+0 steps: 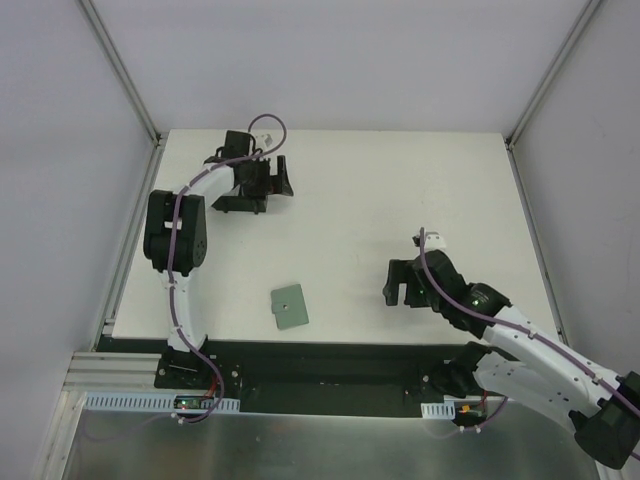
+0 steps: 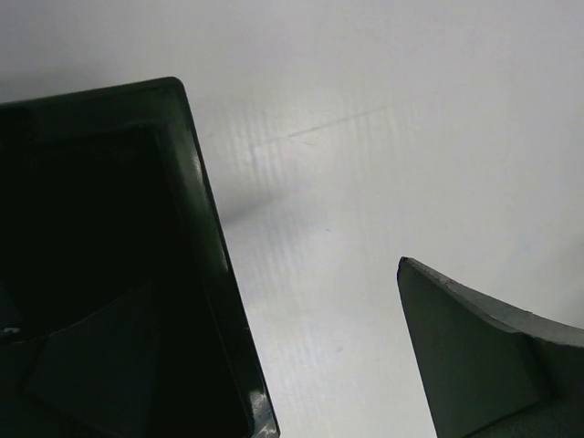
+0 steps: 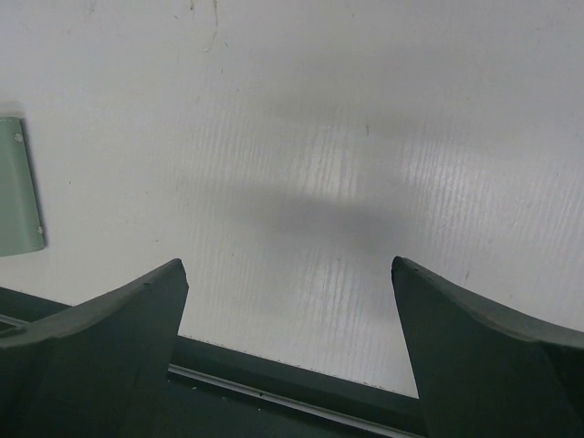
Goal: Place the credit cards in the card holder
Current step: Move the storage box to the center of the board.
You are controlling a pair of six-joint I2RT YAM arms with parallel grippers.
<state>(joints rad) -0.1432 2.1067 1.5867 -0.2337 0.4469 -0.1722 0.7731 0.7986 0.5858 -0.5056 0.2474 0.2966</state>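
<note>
**Both grippers wide and empty, the left one at the card holder**

The white table (image 1: 400,180) fills the overhead view. My left arm (image 1: 175,235) reaches to its far left corner, and my right arm (image 1: 520,335) bends in over the near right part.

My left gripper (image 2: 287,265) stands spread wide and holds nothing. In its wrist view the black card holder (image 2: 205,255) fills the left side. Its glossy upright wall runs just inside my finger (image 2: 474,356) on the right, with bare table between them. The box's inside is too dark for me to read. From overhead I cannot tell the holder apart from the gripper's black body.

My right gripper (image 3: 287,265) is also spread wide and empty, above bare table by the near edge.

The grey-green flat case (image 1: 289,306) lies near the near edge, between my two arms and well apart from the holder. Its corner shows at the left of my right wrist view.
</note>
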